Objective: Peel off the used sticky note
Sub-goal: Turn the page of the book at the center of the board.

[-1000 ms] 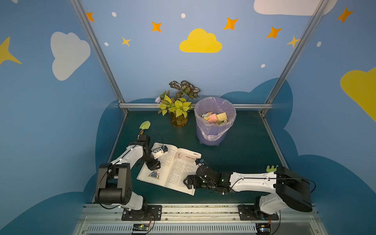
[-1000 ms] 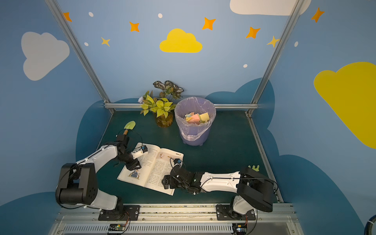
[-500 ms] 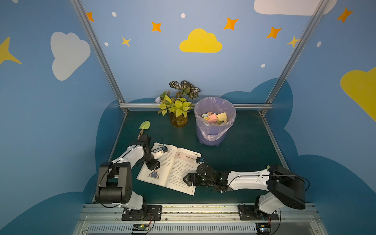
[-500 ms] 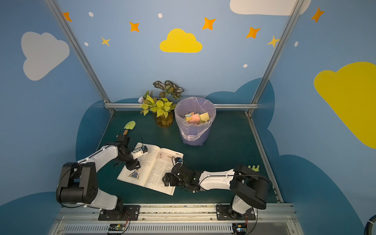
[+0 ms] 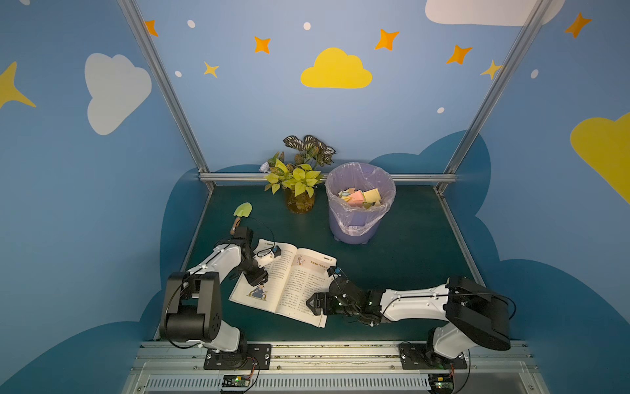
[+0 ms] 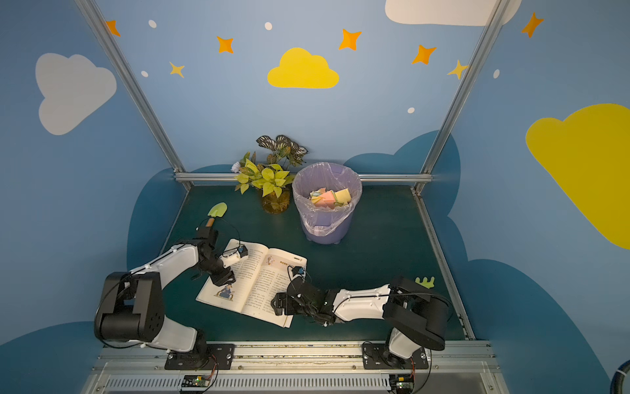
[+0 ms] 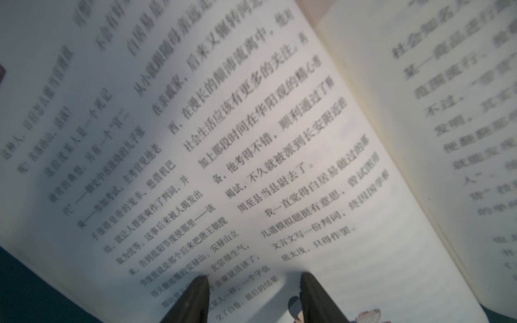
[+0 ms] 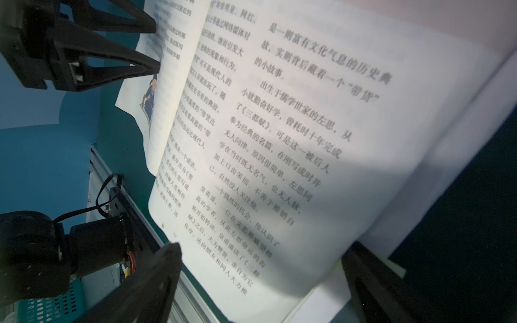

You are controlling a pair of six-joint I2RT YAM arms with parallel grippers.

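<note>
While left jaws rest on the left page: half spread, gripping nothing, unmoved, pinning the book (image 5: pixel 289 283) open on the surface (image 5: pixel 392 266).
Sticky note: unsure. A pale green slip (image 8: pixel 396 265) pokes from under the near page corner, likely it.
Right jaws: wide, straddling that corner, empty.
Change: right arm (image 5: pixel 409 302) elbow swung inward, jaws barely shifted.
Reading: lining up; peel not begun.

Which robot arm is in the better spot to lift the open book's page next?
Right, probably: the right gripper gapes wide, straddling the near right corner of the open book, while the left gripper rests its tips on the left page.
</note>
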